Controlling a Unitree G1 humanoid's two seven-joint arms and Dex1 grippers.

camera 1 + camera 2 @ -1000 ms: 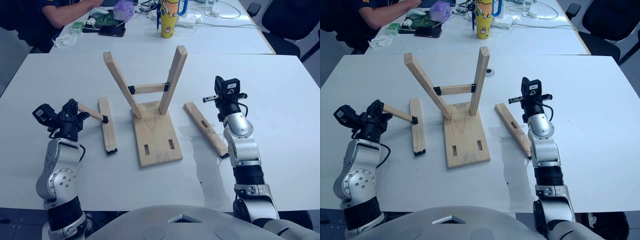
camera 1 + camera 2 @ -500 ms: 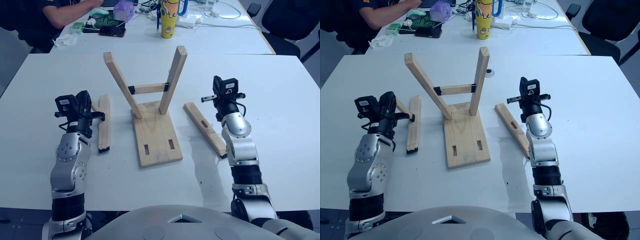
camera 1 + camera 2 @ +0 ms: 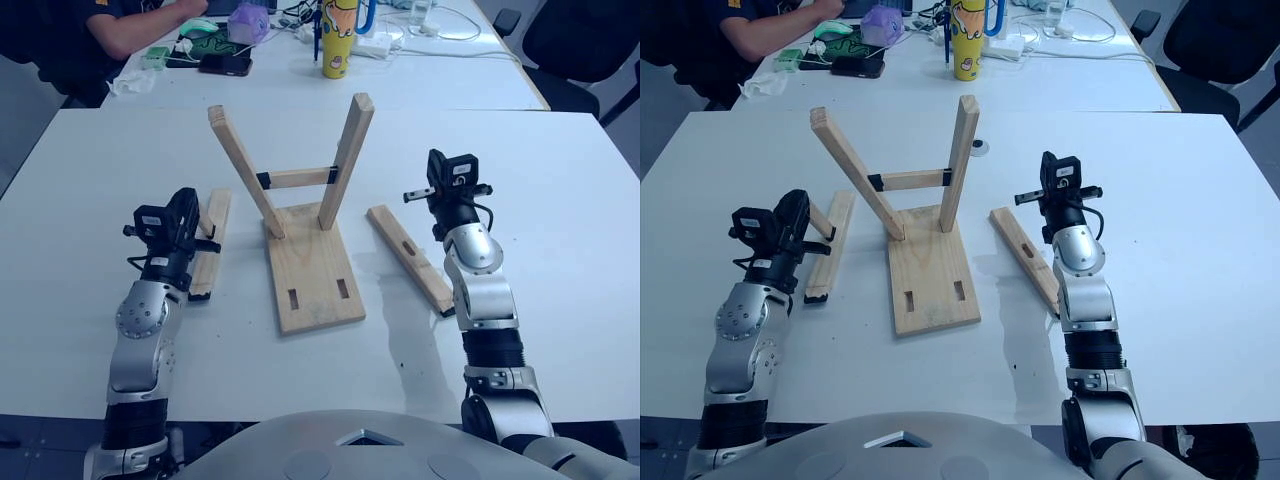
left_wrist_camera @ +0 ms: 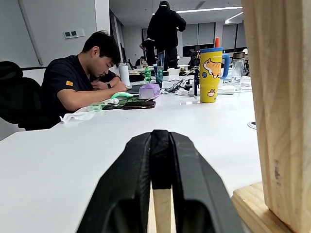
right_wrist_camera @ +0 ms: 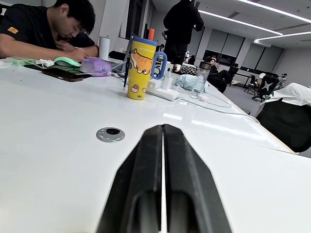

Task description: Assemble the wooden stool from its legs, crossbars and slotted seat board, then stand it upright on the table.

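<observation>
Our left tool (image 3: 798, 212), at left centre, is clamped tight on the thin crossbar (image 3: 821, 221) joined to the leg (image 3: 203, 268) lying flat. We judge this grip is meant to swing that pair towards the seat board (image 3: 312, 275) in the middle, where two upright legs (image 3: 345, 160) occupy the far slots. Our right tool (image 3: 438, 165), pressed together on nothing, hovers beside the loose leg (image 3: 410, 255) at centre right.
</observation>
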